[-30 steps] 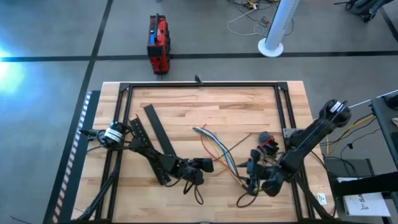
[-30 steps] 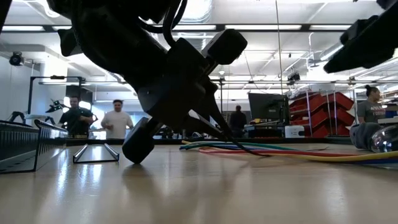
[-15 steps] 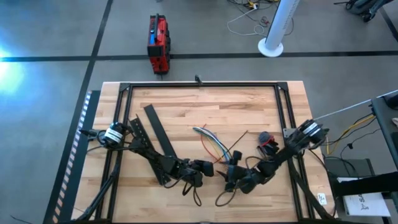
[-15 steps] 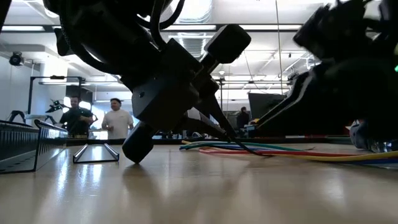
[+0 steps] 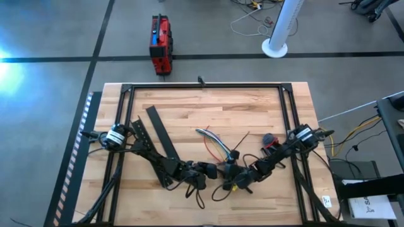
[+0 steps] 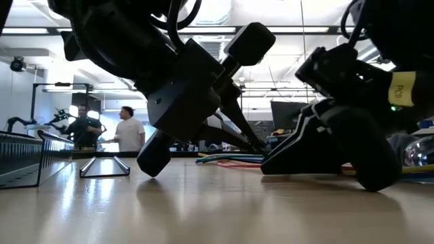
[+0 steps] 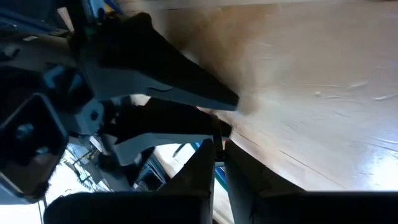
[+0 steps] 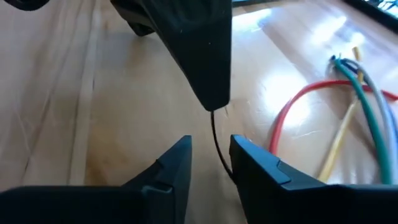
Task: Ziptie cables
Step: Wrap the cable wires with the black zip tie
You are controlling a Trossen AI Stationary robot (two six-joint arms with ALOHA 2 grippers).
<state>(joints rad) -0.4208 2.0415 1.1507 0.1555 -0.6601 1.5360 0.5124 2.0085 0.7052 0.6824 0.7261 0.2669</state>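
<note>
Watching both arms meet low over the near part of the tabletop (image 5: 189, 107), we note the two grippers nose to nose. The left gripper (image 5: 210, 169) has its fingers pressed together on a thin black strand, the zip tie (image 8: 216, 140) by our reading; in the right wrist view that strand hangs from the left gripper's tip. Holding it out like this presents a free tail for the other arm to take.

The right gripper (image 8: 210, 163) sits directly facing the left one, its fingers (image 8: 174, 165) apart with a narrow gap, and the strand runs down into that gap. We cannot tell whether the fingers touch it yet; we judge they are placed either side of it to pinch it.

The cables (image 5: 214, 146) lie loose on the tabletop just beyond the meeting point of the two grippers, on the far side, fanned at one end: green, blue, orange and red wires, a red one looping beside the right gripper's fingers in its wrist view. Nothing binds them yet, so we judge the tie is being handed over or threaded before going round the bundle.

Right by the left arm lie the flat black bars (image 5: 161, 131), untouched.
</note>
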